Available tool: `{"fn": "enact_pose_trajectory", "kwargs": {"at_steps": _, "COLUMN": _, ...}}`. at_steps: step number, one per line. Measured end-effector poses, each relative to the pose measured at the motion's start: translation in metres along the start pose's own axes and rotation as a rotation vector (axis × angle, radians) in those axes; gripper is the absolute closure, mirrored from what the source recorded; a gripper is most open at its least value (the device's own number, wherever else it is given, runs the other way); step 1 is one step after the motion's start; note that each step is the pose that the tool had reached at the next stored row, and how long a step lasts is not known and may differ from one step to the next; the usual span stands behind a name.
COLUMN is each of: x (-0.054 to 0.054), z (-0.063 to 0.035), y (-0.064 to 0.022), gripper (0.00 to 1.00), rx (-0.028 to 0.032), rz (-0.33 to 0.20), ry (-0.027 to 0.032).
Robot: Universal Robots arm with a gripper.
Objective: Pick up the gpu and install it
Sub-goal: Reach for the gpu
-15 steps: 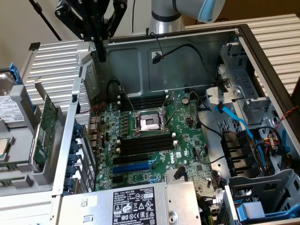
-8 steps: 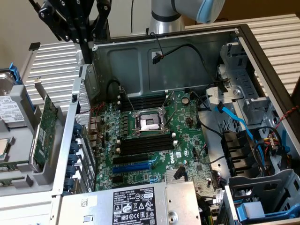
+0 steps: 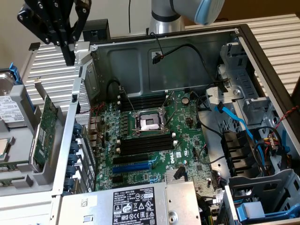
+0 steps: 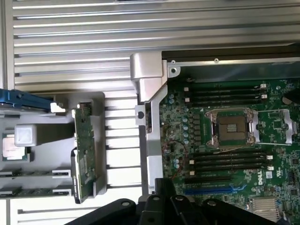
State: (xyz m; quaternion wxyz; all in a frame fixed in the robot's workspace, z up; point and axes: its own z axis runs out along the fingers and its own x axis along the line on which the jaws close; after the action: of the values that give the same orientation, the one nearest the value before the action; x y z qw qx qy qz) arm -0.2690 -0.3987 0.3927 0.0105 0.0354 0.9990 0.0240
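The gpu (image 3: 46,127) stands on edge in a grey holder (image 3: 40,177) at the exterior view's left, outside the open computer case; its green circuit board faces the camera. The wrist view looks down on the gpu (image 4: 84,152) as a thin green strip in the same holder (image 4: 42,136). My black gripper (image 3: 70,57) hangs shut and empty well above the gpu, over the ribbed metal surface near the case's corner. Its dark fingers (image 4: 161,187) show in the wrist view. The large green motherboard (image 3: 187,140) lies in the case with a blue card slot (image 3: 133,166) (image 4: 208,190).
The case's grey side wall (image 3: 70,136) stands between the holder and the motherboard. A hard drive (image 3: 8,110) sits at the far left. A power supply (image 3: 136,204) lies at the front. Blue and black cables (image 3: 239,124) and drive cages (image 3: 262,187) crowd the right.
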Motion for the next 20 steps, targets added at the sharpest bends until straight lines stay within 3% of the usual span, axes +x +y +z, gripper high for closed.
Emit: {"fn": "enact_pose_trajectory", "kwargs": {"at_steps": 20, "x": 0.091, "z": -0.0021, "y": -0.0082, "gripper": 0.89, "rx": 0.0001, "rz": 0.000, "ry": 0.0000}}
